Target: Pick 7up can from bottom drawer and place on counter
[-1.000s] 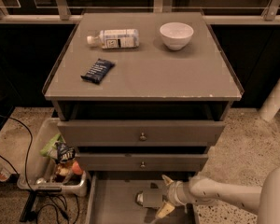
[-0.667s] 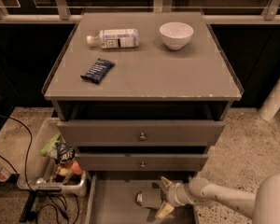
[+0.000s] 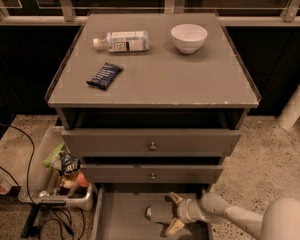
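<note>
Low at centre frame, inside the pulled-out bottom drawer (image 3: 117,219), the 7up can (image 3: 152,212) lies on its side on the flat grey floor, approx. mid-width, its round end facing left. Immediately right of it sits the gripper (image 3: 169,214), reaching in from the lower-right corner on a pale arm (image 3: 240,216). Its two tan fingers (image 3: 175,198) are spread wide, one behind and one in front of the can's right end; the jaws are not closed on anything, and contact w/ the can cannot be judged. Above the tray are two closed drawer fronts, upper drawer (image 3: 115,143) and middle drawer (image 3: 115,174), each w/ a small central knob. Topping the cabinet, the counter (image 3: 180,79) is a flat grey square w/ a thin raised rim and chips along its front edge. On it, well apart from one another: a clear bottle (image 3: 122,40) w/ white label lying on its side at rear left, cap pointing left; a white bowl (image 3: 189,37) upright at rear right; a dark blue snack packet (image 3: 104,75) lying flat nr. the left edge. Left of the cabinet, on the speckled floor (image 3: 270,154), a shallow bin (image 3: 37,181) holds assorted wrappers, w/ a black cable (image 3: 21,151) beside it. Right of the cabinet, a white post (image 3: 295,109) leans.
</note>
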{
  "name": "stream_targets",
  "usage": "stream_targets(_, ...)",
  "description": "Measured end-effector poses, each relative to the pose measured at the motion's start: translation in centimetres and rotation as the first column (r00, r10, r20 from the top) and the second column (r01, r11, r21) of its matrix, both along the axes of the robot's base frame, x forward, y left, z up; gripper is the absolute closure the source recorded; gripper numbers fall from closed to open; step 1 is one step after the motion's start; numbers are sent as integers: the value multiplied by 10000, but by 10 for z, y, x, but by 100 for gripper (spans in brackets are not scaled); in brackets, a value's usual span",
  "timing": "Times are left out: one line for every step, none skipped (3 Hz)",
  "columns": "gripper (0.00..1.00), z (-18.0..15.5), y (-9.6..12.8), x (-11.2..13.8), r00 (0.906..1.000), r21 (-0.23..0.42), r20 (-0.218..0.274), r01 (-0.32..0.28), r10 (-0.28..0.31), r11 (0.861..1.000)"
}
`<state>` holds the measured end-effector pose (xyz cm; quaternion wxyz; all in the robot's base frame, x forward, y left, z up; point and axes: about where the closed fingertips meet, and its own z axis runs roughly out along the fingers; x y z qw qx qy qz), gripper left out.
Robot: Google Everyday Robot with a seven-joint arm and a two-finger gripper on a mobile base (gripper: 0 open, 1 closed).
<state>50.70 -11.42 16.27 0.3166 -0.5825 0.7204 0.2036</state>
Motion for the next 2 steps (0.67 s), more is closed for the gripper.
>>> stream_targets(0,-16,6,-2,10000,41,22,7,-7,10000)
stream_targets(0,-26,31,-17,10000,380,-61,36,-33,9993)
